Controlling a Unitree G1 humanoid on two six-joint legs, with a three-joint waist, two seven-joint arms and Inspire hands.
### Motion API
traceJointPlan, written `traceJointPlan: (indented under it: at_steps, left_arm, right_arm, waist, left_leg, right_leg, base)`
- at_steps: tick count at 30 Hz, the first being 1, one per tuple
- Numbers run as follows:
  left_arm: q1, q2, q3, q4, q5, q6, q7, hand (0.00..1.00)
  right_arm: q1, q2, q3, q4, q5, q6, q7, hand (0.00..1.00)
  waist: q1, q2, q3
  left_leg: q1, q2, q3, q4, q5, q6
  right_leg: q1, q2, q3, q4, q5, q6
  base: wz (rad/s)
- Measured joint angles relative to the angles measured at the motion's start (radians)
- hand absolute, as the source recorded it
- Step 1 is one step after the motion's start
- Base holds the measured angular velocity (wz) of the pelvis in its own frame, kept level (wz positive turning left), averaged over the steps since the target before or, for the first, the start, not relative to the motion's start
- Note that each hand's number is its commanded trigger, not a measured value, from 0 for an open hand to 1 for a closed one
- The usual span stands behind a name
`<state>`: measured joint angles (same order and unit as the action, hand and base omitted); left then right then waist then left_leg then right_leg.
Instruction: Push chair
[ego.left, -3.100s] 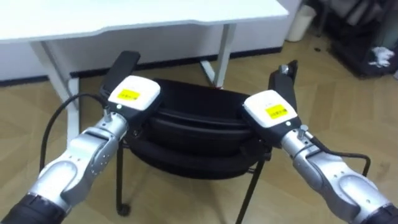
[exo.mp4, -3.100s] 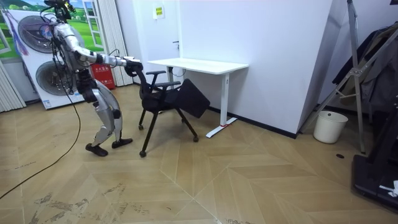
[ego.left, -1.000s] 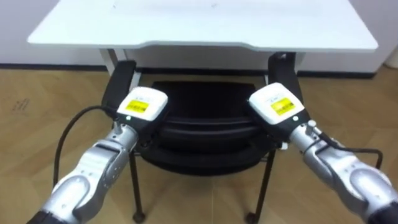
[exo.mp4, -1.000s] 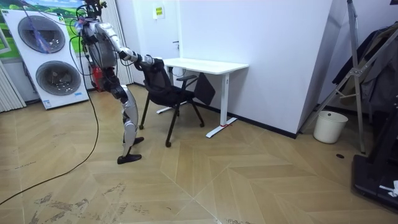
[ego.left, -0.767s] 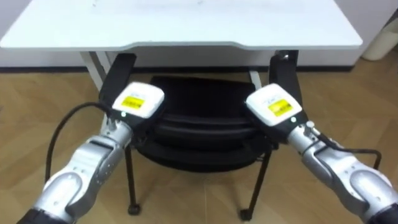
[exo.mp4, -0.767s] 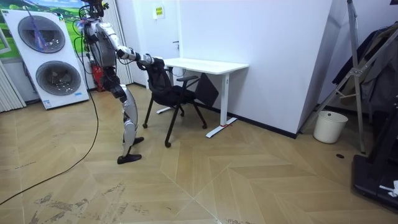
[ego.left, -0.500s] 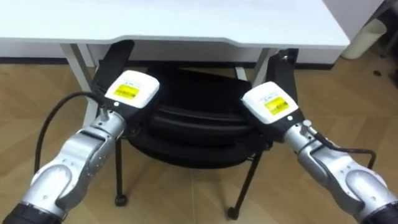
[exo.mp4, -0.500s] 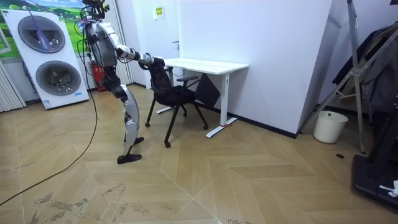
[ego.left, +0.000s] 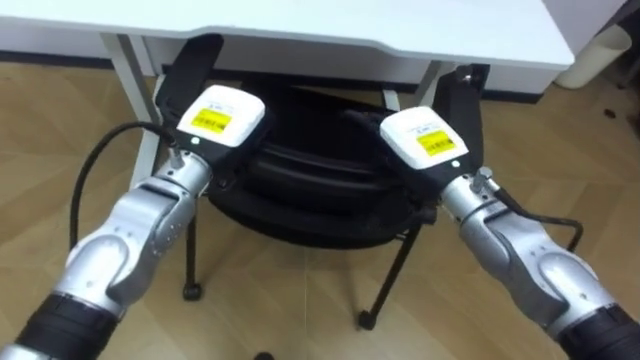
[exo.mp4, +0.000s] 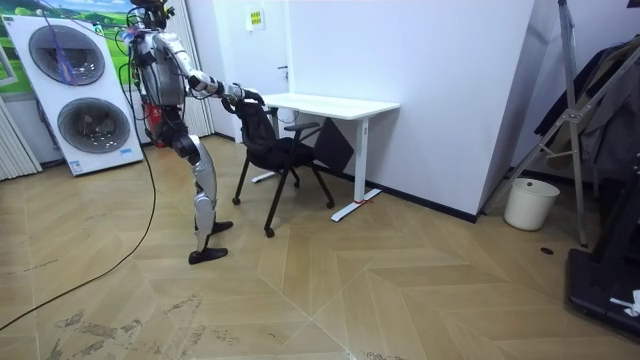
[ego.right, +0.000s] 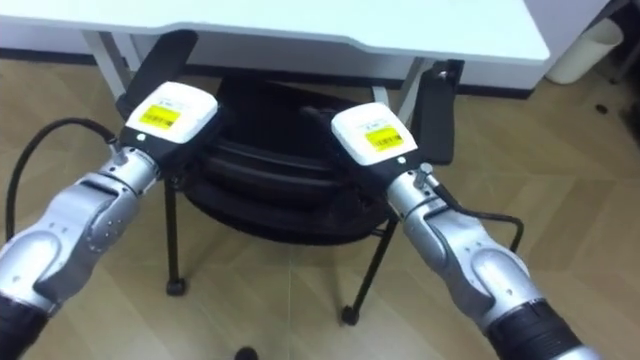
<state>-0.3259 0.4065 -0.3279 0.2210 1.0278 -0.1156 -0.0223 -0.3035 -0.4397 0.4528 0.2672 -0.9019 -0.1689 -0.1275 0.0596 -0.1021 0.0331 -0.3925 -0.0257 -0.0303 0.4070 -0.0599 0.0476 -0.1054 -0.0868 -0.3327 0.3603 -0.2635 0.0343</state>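
Your left robot hand and your right robot hand reach forward side by side, backs up, level with each other. Both arms stretch out ahead of your chest, elbows slightly bent. In the room view you stand upright.

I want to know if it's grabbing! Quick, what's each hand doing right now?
Left hand: resting on the chair at its backrest; open or closed cannot be told.
Right hand: on the same backrest; well open and still opening.
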Motion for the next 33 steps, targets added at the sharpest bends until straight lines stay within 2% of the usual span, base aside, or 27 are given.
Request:
traceJointPlan:
  at_steps: [2, 4, 5, 6, 7, 9, 10, 11, 12, 13, 14, 15, 16, 17, 18, 19, 21, 23, 25, 28, 30, 32, 33]
  left_arm:
    - [0.000, -0.007, 0.000, 0.000, -0.001, -0.026, 0.007, 0.00]
    - [-0.007, -0.004, 0.001, -0.005, -0.015, -0.056, 0.017, 0.00]
    - [-0.023, 0.009, 0.009, -0.012, -0.016, -0.084, 0.027, 0.00]
    - [-0.035, 0.035, 0.022, -0.049, -0.015, -0.103, 0.030, 0.00]
    - [-0.036, 0.061, 0.021, -0.051, -0.015, -0.116, 0.030, 0.00]
    - [-0.037, 0.132, 0.027, -0.086, -0.013, -0.158, 0.031, 0.00]
    - [-0.037, 0.159, 0.030, -0.108, -0.015, -0.174, 0.031, 0.00]
    - [-0.052, 0.224, 0.039, -0.160, -0.015, -0.211, 0.032, 0.00]
    - [-0.126, 0.271, 0.053, -0.181, -0.019, -0.253, 0.043, 0.00]
    - [-0.171, 0.286, 0.072, -0.184, -0.024, -0.263, 0.065, 0.00]
    - [-0.249, 0.309, 0.137, -0.184, -0.077, -0.259, 0.129, 0.00]
    - [-0.316, 0.348, 0.208, -0.182, -0.157, -0.238, 0.209, 0.00]
    - [-0.342, 0.366, 0.240, -0.182, -0.194, -0.227, 0.246, 0.00]
    - [-0.387, 0.405, 0.310, -0.182, -0.252, -0.212, 0.321, 0.00]
    - [-0.405, 0.448, 0.375, -0.181, -0.304, -0.203, 0.380, 0.00]
    - [-0.408, 0.473, 0.402, -0.180, -0.334, -0.199, 0.406, 0.00]
    - [-0.420, 0.590, 0.486, -0.170, -0.405, -0.191, 0.468, 0.00]
    - [-0.420, 0.645, 0.537, -0.171, -0.425, -0.189, 0.501, 0.00]
    - [-0.420, 0.665, 0.568, -0.181, -0.429, -0.184, 0.530, 0.00]
    - [-0.420, 0.710, 0.606, -0.197, -0.436, -0.182, 0.582, 0.00]
    - [-0.420, 0.777, 0.650, -0.203, -0.436, -0.180, 0.606, 0.00]
    - [-0.414, 0.802, 0.693, -0.207, -0.437, -0.162, 0.619, 0.00]
    - [-0.406, 0.813, 0.721, -0.217, -0.450, -0.143, 0.622, 0.00]
  right_arm:
    - [-0.001, -0.004, -0.001, -0.008, 0.001, -0.017, 0.000, 0.00]
    - [-0.017, -0.027, -0.004, -0.018, 0.002, -0.046, 0.000, 0.00]
    - [-0.031, -0.064, -0.004, -0.041, -0.001, -0.076, 0.001, 0.00]
    - [-0.037, -0.111, -0.010, -0.096, -0.003, -0.100, 0.000, 0.00]
    - [-0.051, -0.132, -0.014, -0.120, -0.002, -0.113, 0.001, 0.00]
    - [-0.074, -0.229, -0.044, -0.196, 0.006, -0.192, 0.002, 0.00]
    - [-0.078, -0.254, -0.065, -0.221, 0.011, -0.202, -0.007, 0.00]
    - [-0.102, -0.297, -0.117, -0.248, 0.040, -0.207, -0.033, 0.00]
    - [-0.140, -0.342, -0.186, -0.245, 0.071, -0.206, -0.071, 0.00]
    - [-0.163, -0.363, -0.220, -0.242, 0.086, -0.200, -0.089, 0.00]
    - [-0.219, -0.400, -0.265, -0.244, 0.113, -0.179, -0.134, 0.00]
    - [-0.270, -0.436, -0.311, -0.252, 0.137, -0.170, -0.186, 0.00]
    - [-0.284, -0.457, -0.333, -0.262, 0.154, -0.170, -0.206, 0.00]
    - [-0.298, -0.499, -0.390, -0.284, 0.175, -0.167, -0.250, 0.00]
    - [-0.307, -0.533, -0.428, -0.300, 0.198, -0.160, -0.286, 0.00]
    - [-0.307, -0.552, -0.444, -0.309, 0.208, -0.156, -0.301, 0.00]
    - [-0.309, -0.628, -0.520, -0.322, 0.239, -0.157, -0.334, 0.00]
    - [-0.309, -0.677, -0.567, -0.322, 0.258, -0.140, -0.346, 0.00]
    - [-0.312, -0.709, -0.597, -0.322, 0.286, -0.126, -0.363, 0.00]
    - [-0.384, -0.762, -0.618, -0.314, 0.312, -0.120, -0.386, 0.00]
    - [-0.384, -0.834, -0.689, -0.302, 0.312, -0.120, -0.416, 0.00]
    - [-0.368, -0.867, -0.742, -0.286, 0.321, -0.114, -0.419, 0.00]
    - [-0.356, -0.881, -0.768, -0.275, 0.355, -0.110, -0.424, 0.00]
  waist:
    - [0.000, 0.000, -0.0005]
    - [0.001, 0.004, -0.0019]
    - [0.008, 0.011, -0.0025]
    - [0.012, 0.014, -0.0023]
    - [0.011, 0.019, -0.0014]
    - [0.023, 0.026, -0.0016]
    - [0.027, 0.026, -0.0019]
    - [0.033, 0.029, -0.0020]
    - [0.046, 0.037, -0.0004]
    - [0.057, 0.040, -0.0012]
    - [0.064, 0.048, -0.0019]
    - [0.059, 0.053, -0.0041]
    - [0.057, 0.056, -0.0057]
    - [0.056, 0.059, -0.0090]
    - [0.056, 0.064, -0.0139]
    - [0.054, 0.066, -0.0162]
    - [0.039, 0.073, -0.0216]
    - [0.027, 0.074, -0.0220]
    - [0.026, 0.075, -0.0241]
    - [0.014, 0.083, -0.0313]
    - [0.007, 0.084, -0.0329]
    - [-0.001, 0.086, -0.0341]
    - [-0.004, 0.085, -0.0402]
  left_leg:
    - [0.003, -0.003, -0.012, 0.000, 0.007, -0.001]
    - [0.008, -0.003, -0.027, -0.002, 0.011, -0.006]
    - [0.013, -0.002, -0.028, -0.003, 0.012, -0.008]
    - [0.026, -0.004, -0.029, -0.014, 0.015, -0.011]
    - [0.037, -0.005, -0.029, -0.023, 0.017, -0.012]
    - [0.072, -0.006, -0.029, -0.051, 0.023, -0.016]
    - [0.073, -0.006, -0.031, -0.054, 0.024, -0.018]
    - [0.075, -0.006, -0.038, -0.060, 0.026, -0.021]
    - [0.082, -0.007, -0.050, -0.061, 0.027, -0.023]
    - [0.089, -0.007, -0.052, -0.065, 0.027, -0.024]
    - [0.110, -0.011, -0.054, -0.082, 0.030, -0.026]
    - [0.136, -0.021, -0.055, -0.110, 0.038, -0.025]
    - [0.147, -0.025, -0.054, -0.122, 0.040, -0.024]
    - [0.168, -0.032, -0.048, -0.140, 0.040, -0.023]
    - [0.189, -0.038, -0.039, -0.155, 0.038, -0.021]
    - [0.198, -0.039, -0.034, -0.161, 0.037, -0.020]
    - [0.208, -0.042, -0.028, -0.175, 0.035, -0.019]
    - [0.209, -0.042, -0.027, -0.175, 0.033, -0.020]
    - [0.213, -0.040, -0.026, -0.173, 0.027, -0.022]
    - [0.197, -0.039, -0.024, -0.167, 0.025, -0.021]
    - [0.180, -0.038, -0.021, -0.152, 0.019, -0.019]
    - [0.179, -0.038, -0.016, -0.137, 0.009, -0.015]
    - [0.180, -0.039, -0.013, -0.133, 0.006, -0.013]
  right_leg:
    - [0.011, 0.003, -0.014, -0.005, 0.000, -0.007]
    - [0.023, 0.010, -0.020, -0.020, 0.001, -0.011]
    - [0.039, 0.016, -0.027, -0.033, 0.004, -0.015]
    - [0.056, 0.017, -0.029, -0.043, 0.006, -0.016]
    - [0.068, 0.017, -0.031, -0.053, 0.008, -0.017]
    - [0.098, 0.021, -0.034, -0.089, 0.016, -0.019]
    - [0.102, 0.023, -0.035, -0.094, 0.016, -0.020]
    - [0.117, 0.029, -0.043, -0.110, 0.022, -0.023]
    - [0.134, 0.037, -0.056, -0.134, 0.032, -0.024]
    - [0.146, 0.041, -0.057, -0.150, 0.039, -0.024]
    - [0.170, 0.041, -0.058, -0.178, 0.047, -0.023]
    - [0.188, 0.033, -0.061, -0.192, 0.045, -0.020]
    - [0.196, 0.029, -0.062, -0.195, 0.044, -0.017]
    - [0.210, 0.021, -0.059, -0.197, 0.041, -0.012]
    - [0.229, 0.015, -0.055, -0.210, 0.040, -0.008]
    - [0.236, 0.012, -0.052, -0.211, 0.038, -0.006]
    - [0.238, 0.007, -0.049, -0.211, 0.036, -0.003]
    - [0.241, 0.007, -0.053, -0.211, 0.036, -0.002]
    - [0.244, 0.007, -0.050, -0.210, 0.036, -0.002]
    - [0.231, 0.008, -0.057, -0.209, 0.036, -0.002]
    - [0.220, 0.008, -0.050, -0.210, 0.036, -0.002]
    - [0.225, 0.008, -0.049, -0.211, 0.036, -0.002]
    - [0.227, 0.005, -0.049, -0.211, 0.035, 0.001]
  base:
    - [0.27]
    - [0.18]
    - [0.07]
    - [0.10]
    - [0.07]
    - [0.05]
    - [0.07]
    - [0.21]
    - [0.22]
    - [0.18]
    - [0.06]
    - [0.07]
    - [0.04]
    - [-0.04]
    - [-0.10]
    - [-0.14]
    - [-0.05]
    - [0.03]
    - [0.00]
    - [0.00]
    - [-0.02]
    - [-0.08]
    - [-0.05]
